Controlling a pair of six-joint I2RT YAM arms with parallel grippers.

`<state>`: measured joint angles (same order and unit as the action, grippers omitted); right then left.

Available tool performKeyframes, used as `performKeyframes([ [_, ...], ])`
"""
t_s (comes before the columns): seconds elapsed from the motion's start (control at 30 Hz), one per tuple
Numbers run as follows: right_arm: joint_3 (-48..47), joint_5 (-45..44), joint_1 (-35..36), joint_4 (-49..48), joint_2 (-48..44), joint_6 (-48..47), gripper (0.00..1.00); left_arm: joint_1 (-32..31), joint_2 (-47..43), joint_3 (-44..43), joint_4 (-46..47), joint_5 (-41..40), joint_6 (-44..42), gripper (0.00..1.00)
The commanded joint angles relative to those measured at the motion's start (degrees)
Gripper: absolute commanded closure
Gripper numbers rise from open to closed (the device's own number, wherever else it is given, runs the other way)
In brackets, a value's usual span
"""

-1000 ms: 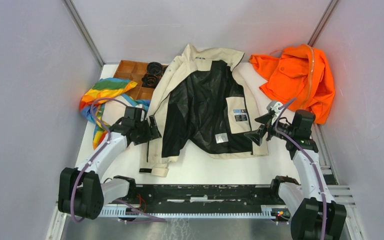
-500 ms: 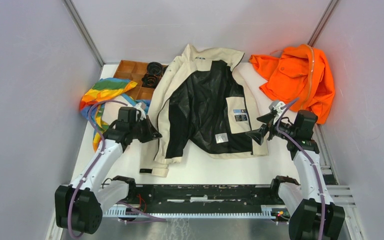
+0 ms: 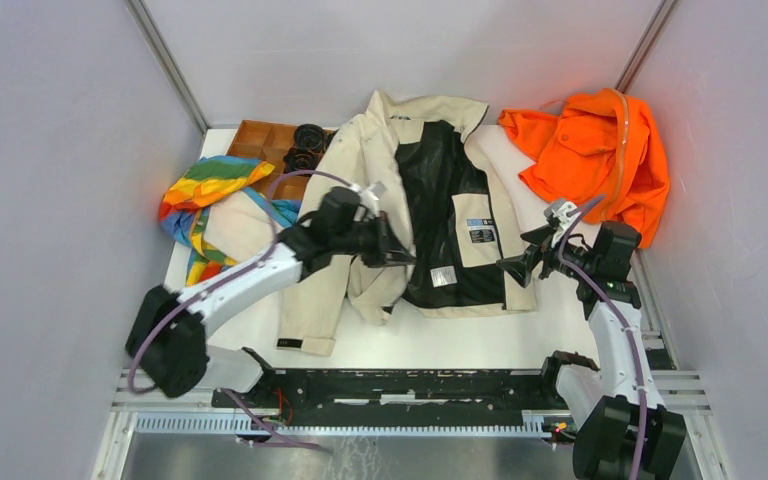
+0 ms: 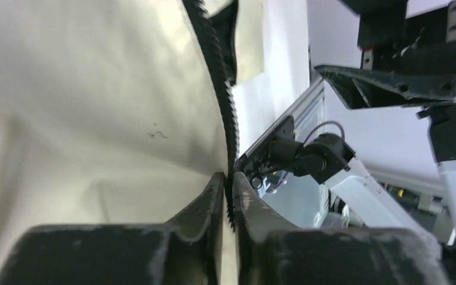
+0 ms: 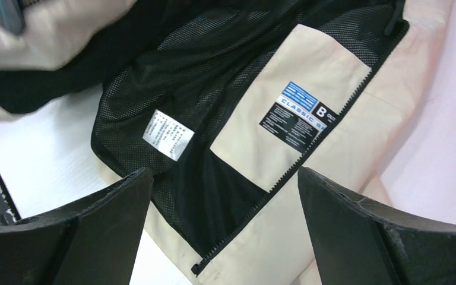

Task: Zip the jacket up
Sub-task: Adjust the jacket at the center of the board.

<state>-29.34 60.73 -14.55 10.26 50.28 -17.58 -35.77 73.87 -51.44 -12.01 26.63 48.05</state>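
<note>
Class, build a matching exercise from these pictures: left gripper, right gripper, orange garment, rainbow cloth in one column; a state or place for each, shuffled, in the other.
1 left gripper
2 right gripper
3 orange garment
4 rainbow cloth

A far right corner
B jaws open, holding nothing
C left side, beside the wooden tray
D jaws shut on the jacket's zipper edge

Pairs: 1-D, 2-B, 3-A, 4-C
</note>
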Motion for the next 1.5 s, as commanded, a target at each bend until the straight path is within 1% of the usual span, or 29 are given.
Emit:
performKeyframes([
  [0.0,-1.23,-2.85,-0.98,-1.07,-0.79,-0.02,0.02,-9.00,12.93,-7.09,6.19,0.93,5.20,0.73],
  [0.07,-1.54,-4.19,-1.39,-0.21,-0.78,-0.94,0.02,-11.27,18.06,-10.67,5.47,2.74,4.94,0.58],
  [0.13,-1.98,-4.90,-1.56,0.71,-0.63,-1.99,0.02,-12.03,20.63,-14.60,3.14,3.60,3.45,0.48],
  [0.2,-2.37,-5.01,-1.73,1.33,-0.36,-2.69,0.02,-12.04,20.62,-17.68,-0.61,2.03,1.06,0.39],
  [0.27,-2.39,-4.80,-1.80,1.12,0.05,-2.83,0.02,-12.01,20.01,-20.94,-5.48,0.48,-2.01,0.35],
  [0.37,-2.45,-3.51,-1.83,0.66,0.99,-3.60,0.02,-12.03,18.49,-24.37,-9.75,-1.12,-6.51,0.35],
  [0.47,-3.27,0.54,-1.87,2.79,2.62,-8.34,0.02,-11.96,15.36,-24.91,-11.41,-5.10,-9.87,0.35],
  [0.57,-4.93,4.93,-1.76,9.54,4.53,-18.61,0.02,-11.42,11.18,-23.11,-9.87,-9.87,-12.16,0.35],
  [0.6,-5.55,4.96,-1.76,11.28,5.30,-21.66,0.02,-11.27,9.60,-22.14,-8.24,-11.21,-12.33,0.35],
  [0.67,-6.44,3.99,-1.79,13.55,6.80,-24.71,0.03,-11.08,5.97,-18.76,-2.96,-13.79,-12.01,0.34],
  [0.7,-6.72,3.49,-1.80,13.98,7.54,-25.32,0.04,-11.01,3.94,-16.49,0.91,-14.90,-11.50,0.33],
  [0.77,-6.87,2.37,-1.73,13.75,8.82,-25.37,0.05,-10.92,0.18,-10.70,9.61,-17.27,-9.65,0.26],
  [0.8,-6.87,2.02,-1.76,13.01,9.22,-24.83,0.06,-10.80,-1.68,-6.46,15.52,-18.75,-8.39,0.23],
  [0.87,-6.66,0.49,-1.81,10.56,9.97,-21.91,0.05,-10.15,-4.87,-1.51,20.92,-21.81,-5.56,0.19],
  [0.9,-6.31,-0.21,-1.79,9.25,10.22,-19.88,0.05,-9.78,-6.35,0.37,22.18,-23.15,-4.51,0.19],
  [0.97,-5.70,-0.78,-1.87,7.28,10.34,-17.25,0.06,-9.09,-9.77,2.87,22.66,-25.72,-3.11,0.18],
  [1.1,-5.24,-1.25,-1.77,4.80,10.08,-13.48,0.06,-8.39,-15.71,6.36,21.01,-29.13,-4.22,0.15],
  [1.27,-8.71,-4.46,-1.80,5.57,8.64,-8.82,0.09,-7.72,-22.20,10.14,20.99,-33.88,-6.41,0.03],
  [1.33,-9.83,-6.03,-1.53,4.00,8.64,-7.04,0.12,-7.40,-23.63,10.36,21.82,-34.05,-8.51,0.02],
  [1.37,-10.60,-8.21,-1.25,3.08,8.96,-5.98,0.13,-7.31,-23.89,10.12,21.43,-34.16,-9.28,0.02],
  [1.47,-14.13,-16.01,0.28,1.72,12.17,-3.87,0.23,-7.21,-23.79,10.10,21.23,-33.97,-8.75,0.02],
])
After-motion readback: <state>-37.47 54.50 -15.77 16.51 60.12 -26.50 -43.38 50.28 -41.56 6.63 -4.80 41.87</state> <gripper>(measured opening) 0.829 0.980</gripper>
